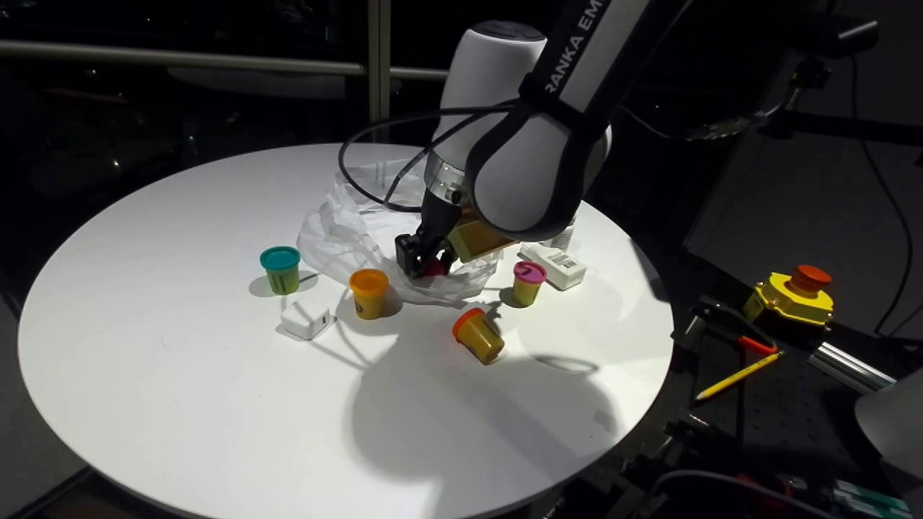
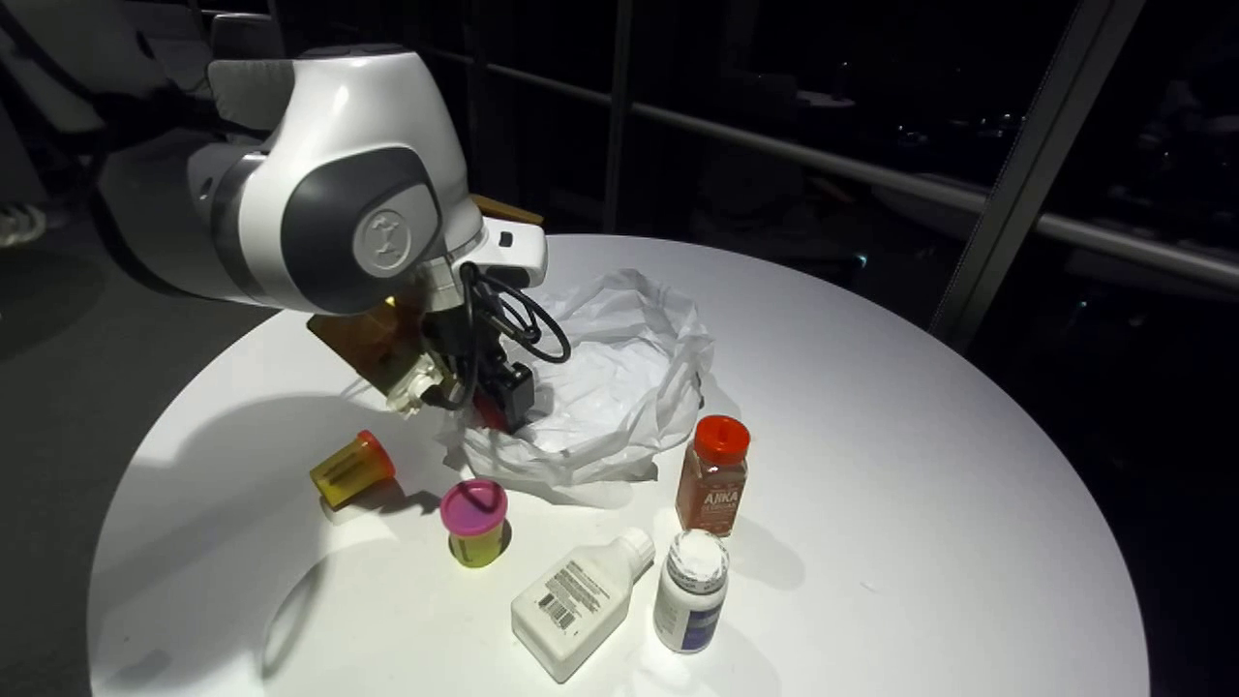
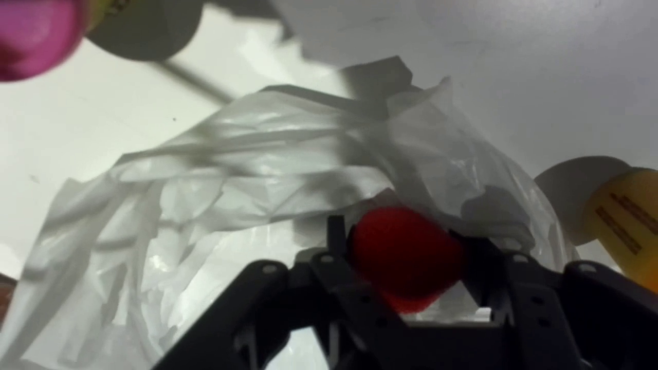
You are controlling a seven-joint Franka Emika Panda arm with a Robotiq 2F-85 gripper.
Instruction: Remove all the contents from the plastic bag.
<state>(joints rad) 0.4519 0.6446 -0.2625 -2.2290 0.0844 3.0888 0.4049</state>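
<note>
Plastic bag (image 2: 678,387) lies crumpled on the white surface (image 1: 180,404), its mouth wide. The gripper (image 3: 401,236) is down inside it, both fingers clamped on a round red thing (image 3: 406,257). Outside the bag stand a teal-topped cup (image 1: 281,272), an orange-topped cup (image 1: 369,295), a pink-topped cup (image 2: 474,523), a small white bottle (image 2: 690,592) and a red-capped jar (image 2: 714,481). A red-topped cup (image 1: 479,336) and a flat white bottle (image 2: 581,600) lie down. A white block (image 1: 306,319) sits near the orange-topped cup.

Both exterior views slant down across the table (image 1: 195,425), sharing the bag (image 1: 333,234) and pink-lidded tub (image 1: 529,284). In an exterior view my arm (image 1: 523,173) reaches in from upper right; in an exterior view, with the white bottle (image 2: 571,608) foremost, from upper left. My wrist view, nearest, looks down past my gripper (image 3: 404,248) at the bag.
</note>
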